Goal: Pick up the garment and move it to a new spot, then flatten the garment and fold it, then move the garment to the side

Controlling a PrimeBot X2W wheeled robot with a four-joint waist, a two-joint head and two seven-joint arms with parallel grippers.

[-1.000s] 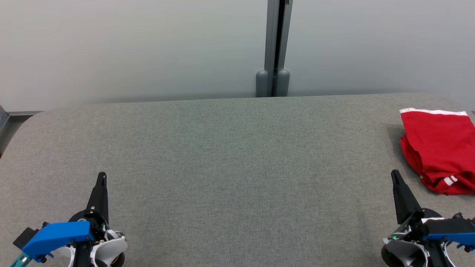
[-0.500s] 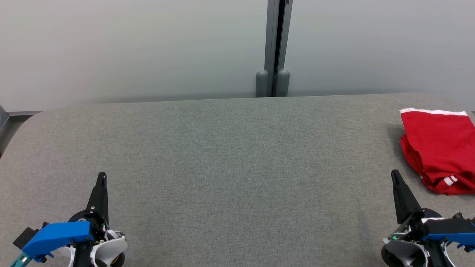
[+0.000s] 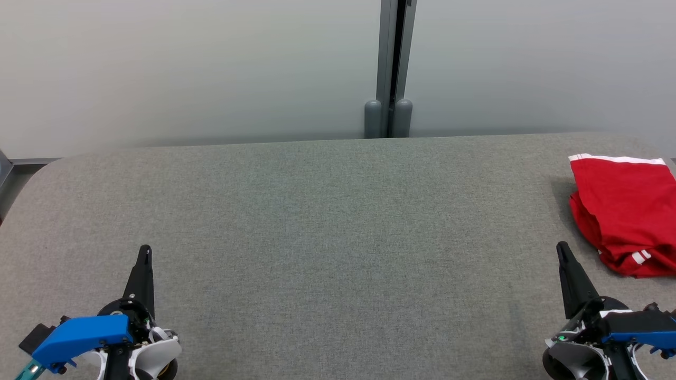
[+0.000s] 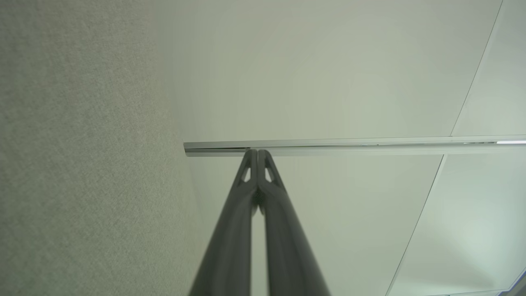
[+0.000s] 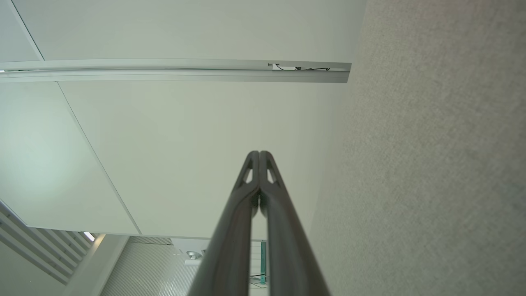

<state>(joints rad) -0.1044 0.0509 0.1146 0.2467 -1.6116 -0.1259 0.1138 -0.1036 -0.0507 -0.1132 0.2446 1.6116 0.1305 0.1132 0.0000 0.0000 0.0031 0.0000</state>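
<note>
- Red garment [image 3: 626, 211] lay in a loose folded bundle at the right edge of the frame, mid-height, on the grey table [image 3: 317, 227]; partly cut off.
- Left gripper [image 3: 144, 249] sat lower left, fingers pressed together, empty.
- Right gripper [image 3: 561, 246] sat lower right, also clenched and empty, near the garment's lower corner, not touching.
- Garment looked light, soft and floppy; likely to sag and unfold when lifted.
- Best hold probably the bunched lower-left corner, pinching all layers.
</note>
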